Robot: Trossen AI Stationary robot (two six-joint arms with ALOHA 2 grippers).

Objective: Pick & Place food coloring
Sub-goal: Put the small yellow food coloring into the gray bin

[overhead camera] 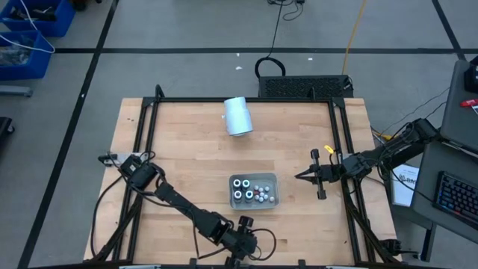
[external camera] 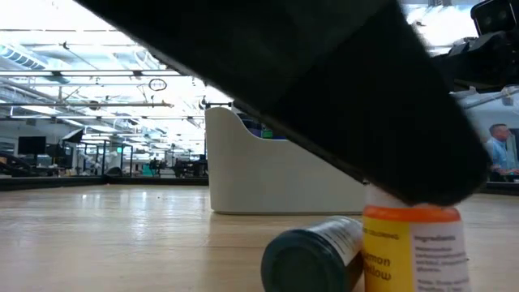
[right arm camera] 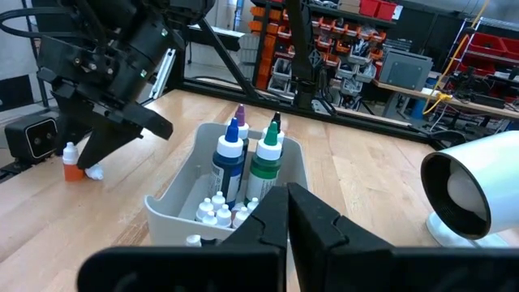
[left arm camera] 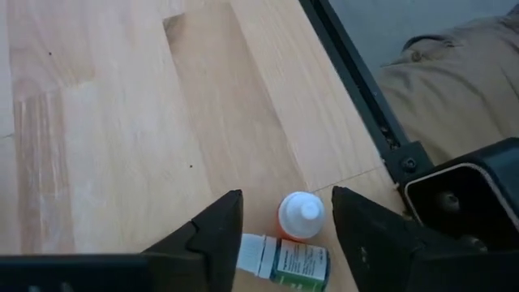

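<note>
The grey tray [overhead camera: 270, 179] holds the food coloring [overhead camera: 250, 190]: larger dark bottles and tiny white ones, which also show in the right wrist view [right arm camera: 243, 162]. Two more bottles are on the wood near the table's front edge. An orange bottle [left arm camera: 301, 216] with a white cap stands upright, and a green one [left arm camera: 289, 262] lies on its side next to it. My left gripper [left arm camera: 285, 199] is open above them, with a finger on either side of the orange bottle. It also shows in the high view [overhead camera: 244, 226]. My right gripper [overhead camera: 300, 177] is shut and empty, right of the tray.
A pale-blue cylinder [overhead camera: 238, 116] stands tilted on a round base at the table's far middle. A black frame rail [left arm camera: 357, 89] runs along the table's edge close to the two loose bottles. Bare wood lies left of the tray.
</note>
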